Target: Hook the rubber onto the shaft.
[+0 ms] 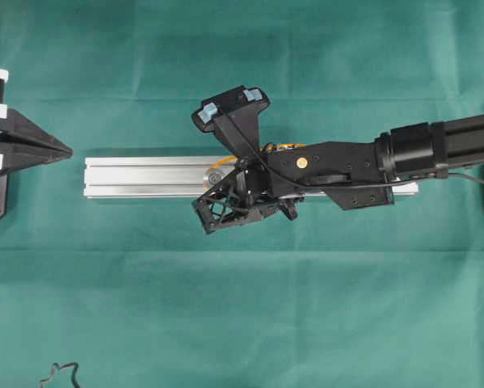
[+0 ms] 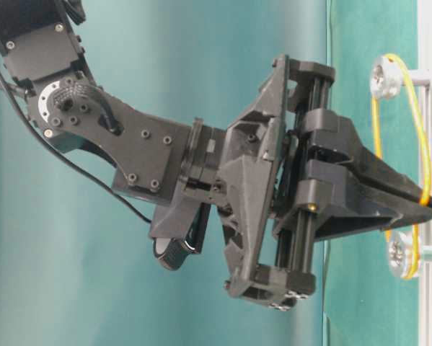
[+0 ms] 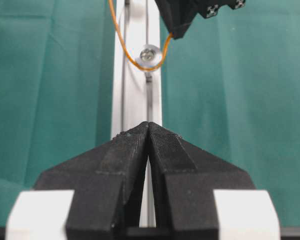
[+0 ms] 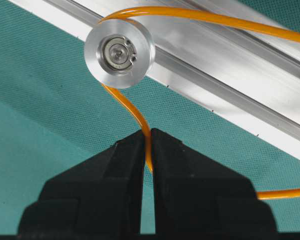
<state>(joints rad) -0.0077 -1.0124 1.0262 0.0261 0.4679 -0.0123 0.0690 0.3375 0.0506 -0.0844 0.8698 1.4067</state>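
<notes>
The rubber (image 4: 139, 117) is a thin orange band that runs round the silver shaft (image 4: 119, 52) on the aluminium rail (image 4: 230, 65) and down between my fingertips. My right gripper (image 4: 147, 136) is shut on it just below the shaft. From table level the rubber (image 2: 416, 144) stretches over an upper shaft (image 2: 385, 76) and a lower shaft (image 2: 402, 256), and the right gripper (image 2: 427, 205) pinches its outer strand between them. My left gripper (image 3: 148, 126) is shut on nothing, well short of the rail's near end. It faces the shaft (image 3: 148, 54) and the rubber (image 3: 132, 59).
The rail (image 1: 145, 178) lies lengthwise on the green cloth, with my right arm (image 1: 338, 166) over its right half. The left gripper (image 1: 39, 147) rests at the left edge. A dark squiggly cord (image 1: 60, 373) lies at the bottom left.
</notes>
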